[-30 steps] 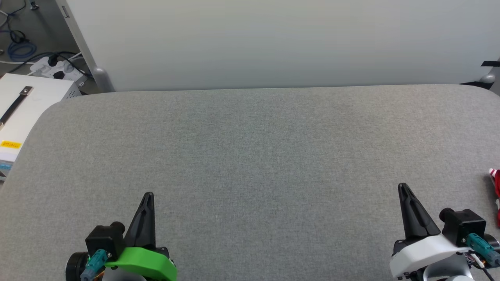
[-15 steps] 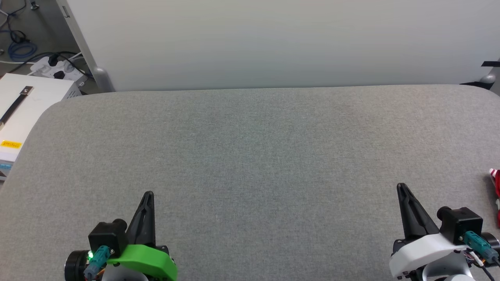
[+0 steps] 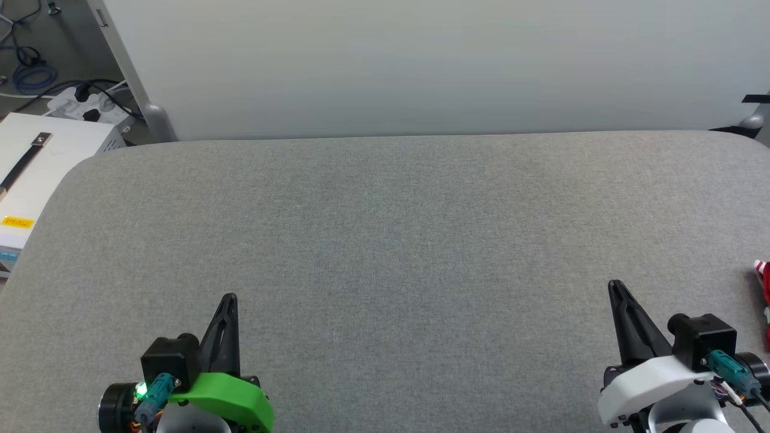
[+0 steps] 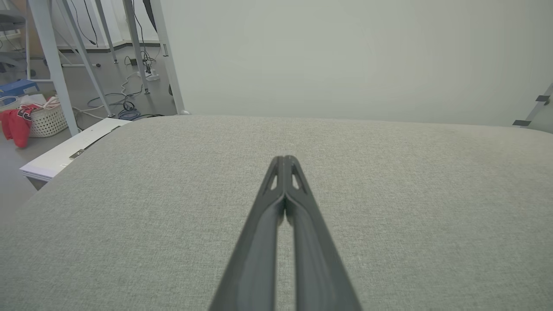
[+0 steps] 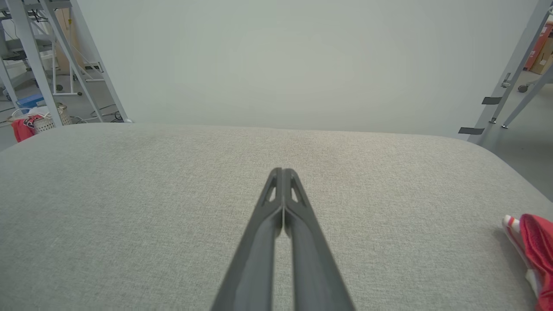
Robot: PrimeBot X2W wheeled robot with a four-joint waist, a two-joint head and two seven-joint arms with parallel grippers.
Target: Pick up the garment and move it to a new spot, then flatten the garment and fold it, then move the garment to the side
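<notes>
Left fingers [image 3: 224, 337] and right fingers [image 3: 633, 328], each pair pressed together and holding nothing, point across the grey desk [image 3: 385, 228]. The red garment [image 3: 764, 288], its striped trim showing, lies at the desk's right edge, apart from the right fingers.

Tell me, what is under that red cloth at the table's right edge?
The red garment lies on the grey fabric tabletop, which shows beside its visible part. Anything directly beneath the cloth is covered, and most of the garment runs out of frame.
</notes>
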